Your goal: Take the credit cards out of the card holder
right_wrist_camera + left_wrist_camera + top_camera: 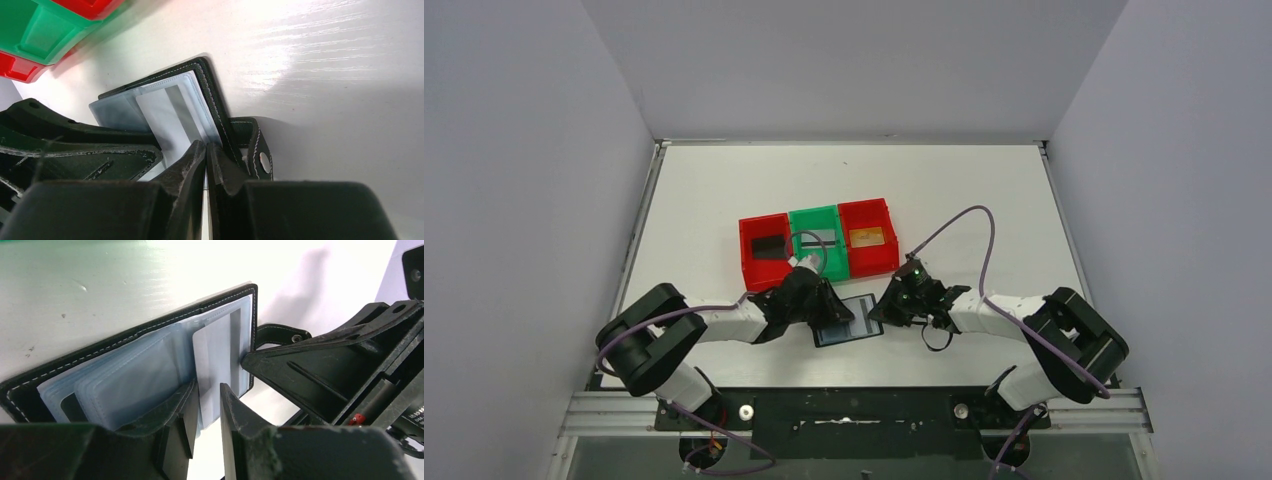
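The black card holder (849, 321) lies open on the table between my two grippers, its clear sleeves facing up (135, 375). A white card (216, 357) sticks partly out of a sleeve; it also shows in the right wrist view (165, 122). My left gripper (209, 407) is open, its fingers on either side of the card's near end with a gap still showing. My right gripper (206, 150) is shut on the holder's right edge (212, 105), next to the snap strap (256, 155). In the top view the left gripper (827, 308) and the right gripper (884, 306) flank the holder.
Three joined bins stand just behind the holder: a red bin (746, 262) holding a dark card, a green bin (815, 221) holding a grey card, a red bin (867, 215) holding a gold card. The left arm's cable loops over the green bin. White walls enclose the table.
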You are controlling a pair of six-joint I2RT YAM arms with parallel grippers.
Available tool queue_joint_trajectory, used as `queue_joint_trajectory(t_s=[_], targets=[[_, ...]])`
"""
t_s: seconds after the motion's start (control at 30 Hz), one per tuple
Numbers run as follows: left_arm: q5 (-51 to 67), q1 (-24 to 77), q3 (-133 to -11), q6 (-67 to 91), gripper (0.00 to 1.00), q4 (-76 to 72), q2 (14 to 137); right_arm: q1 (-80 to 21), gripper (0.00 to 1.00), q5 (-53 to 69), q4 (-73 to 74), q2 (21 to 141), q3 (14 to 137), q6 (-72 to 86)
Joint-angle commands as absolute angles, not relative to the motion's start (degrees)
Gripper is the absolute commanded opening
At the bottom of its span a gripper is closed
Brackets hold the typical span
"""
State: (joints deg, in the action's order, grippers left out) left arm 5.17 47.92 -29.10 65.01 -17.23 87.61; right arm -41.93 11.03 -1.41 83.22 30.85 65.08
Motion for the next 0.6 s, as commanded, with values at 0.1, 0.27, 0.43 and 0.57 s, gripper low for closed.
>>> queue_joint_trajectory(t_s=[0.1,0.27,0.43,0.57], targets=[[12.74,47.64,-28.41,67.44,0.14,-29.88,88.75,-41.90,0.06,9.01,2.13,86.48,29.18,64.11],[12.03,47.64,-28.43,67.59,0.08,-29.80,88.30,-41.92,0.06,9.05,2.08,86.23,29.09,64.15],[11.86,47.61,-29.22,66.49,0.00,-28.83,87.91,-41.97,0.06,9.23,1.77,86.15,29.01,63.98],[12.22,47.59,-30.40,65.02,0.00,-26.96,87.64,-41.97,0.06,8.69,2.40,85.83,29.07,64.04]])
